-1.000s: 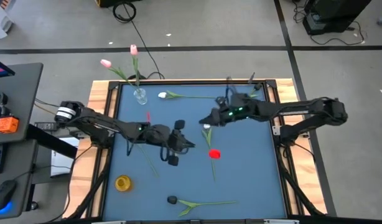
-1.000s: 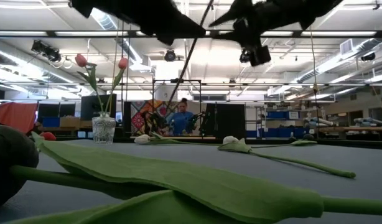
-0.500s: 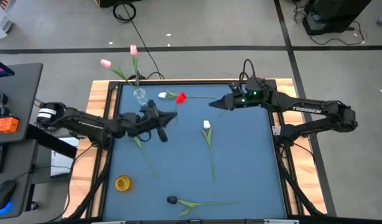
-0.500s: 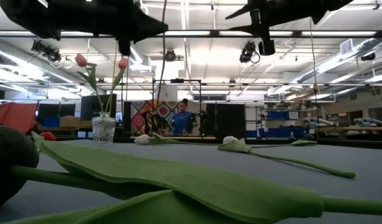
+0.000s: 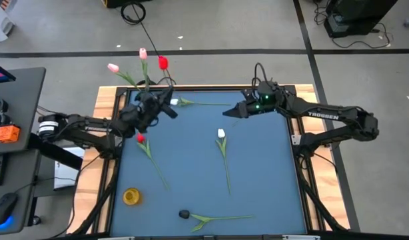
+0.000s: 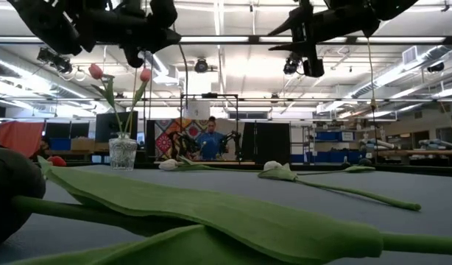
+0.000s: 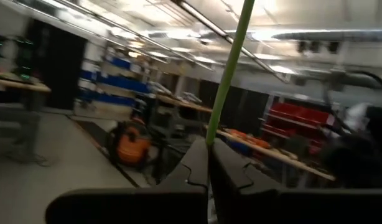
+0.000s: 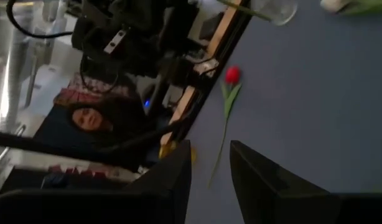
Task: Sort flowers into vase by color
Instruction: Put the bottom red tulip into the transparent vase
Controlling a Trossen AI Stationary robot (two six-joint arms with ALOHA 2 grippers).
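My left gripper point(image 5: 154, 105) hovers over the glass vase point(image 6: 123, 153) at the table's far left corner, shut on a red tulip point(image 5: 163, 63) whose head reaches past the far edge. Two pink tulips point(image 5: 113, 67) stand in the vase on their stems. On the blue table lie one red tulip point(image 5: 140, 138), two white tulips point(image 5: 221, 133) point(image 5: 174, 102) and a dark-headed one point(image 5: 184, 215). My right gripper point(image 5: 232, 114) hangs open above the far right part of the table, touching nothing. My left gripper point(image 7: 208, 149) pinches the red tulip's thin green stem point(image 7: 211, 132) between its two shut fingers. The stem runs on straight past the fingertips, and the flower is lifted clear of the table. The head is out of the wrist view.
A yellow round object point(image 5: 131, 195) sits near the table's near left corner. Wooden rails point(image 5: 108, 160) border the table. A person point(image 8: 91, 118) shows beyond the table's left side, and another person point(image 6: 209, 143) stands far back in the room. A desk point(image 5: 18, 100) stands left of the table.
My left gripper has carried the red tulip from the table's middle toward the far left corner, up to the vase, and the flower has swung so that its head points past the far edge. My right gripper has drawn back toward the far right.
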